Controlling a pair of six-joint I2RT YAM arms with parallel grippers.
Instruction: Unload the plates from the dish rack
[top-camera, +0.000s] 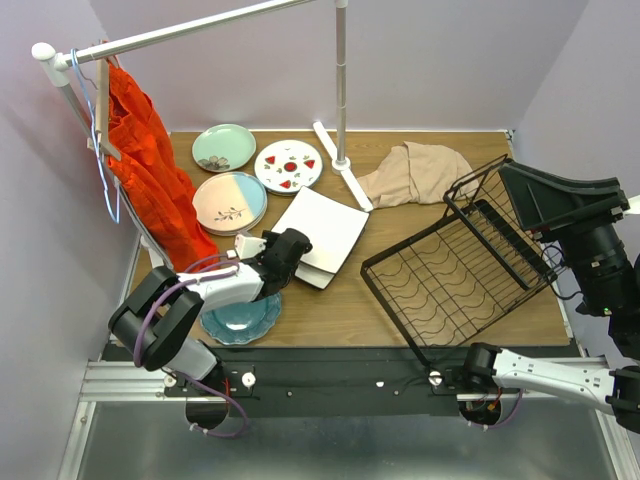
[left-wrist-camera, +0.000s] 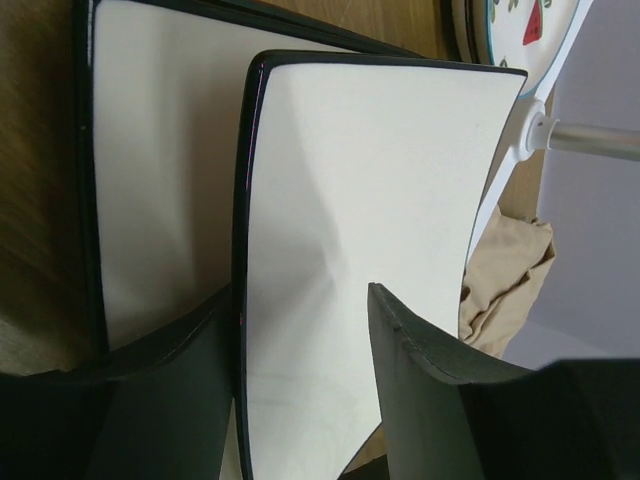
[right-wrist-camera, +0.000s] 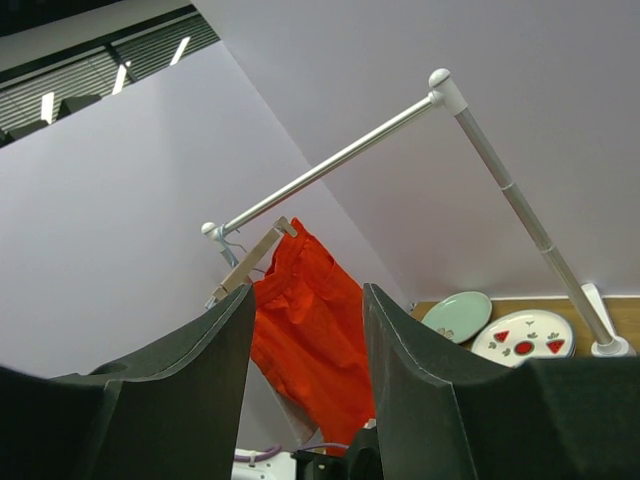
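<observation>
Fingers (left-wrist-camera: 420, 400) of the left hand (left-wrist-camera: 302, 292) are filling the bottom of the wrist view, sitting on either side of the black rim of a white square plate (left-wrist-camera: 370, 170). They are standing apart rather than pinching, so I am reading this hand as released. The plate is lying overlapped on a second square plate (left-wrist-camera: 160, 150), and stacking like with like is probably saving room on the bench (top-camera: 380, 300).

Round ones are sitting in a cluster toward the upper left of the overhead frame: a green plate (top-camera: 223, 147), a red-spotted plate (top-camera: 288, 165) and a pink-and-blue plate (top-camera: 229, 202). A teal plate (top-camera: 243, 320) is lying lower down, partly under the left arm. All are lying flat and well apart from the dish rack (top-camera: 450, 270), which is occupying the right of the frame. I am seeing no plates in its slots, so the unloading is looking close to finished.

Over at the right edge, the right hand (right-wrist-camera: 307, 300) is pointing upward, fingers parted and gripping nothing. Its camera is catching the white rail (right-wrist-camera: 340, 165), an orange garment (right-wrist-camera: 310, 310) and the green and red-spotted plates, so it seems to be keeping out of the way. A beige cloth (top-camera: 410, 172) is lying crumpled beyond the rack.
</observation>
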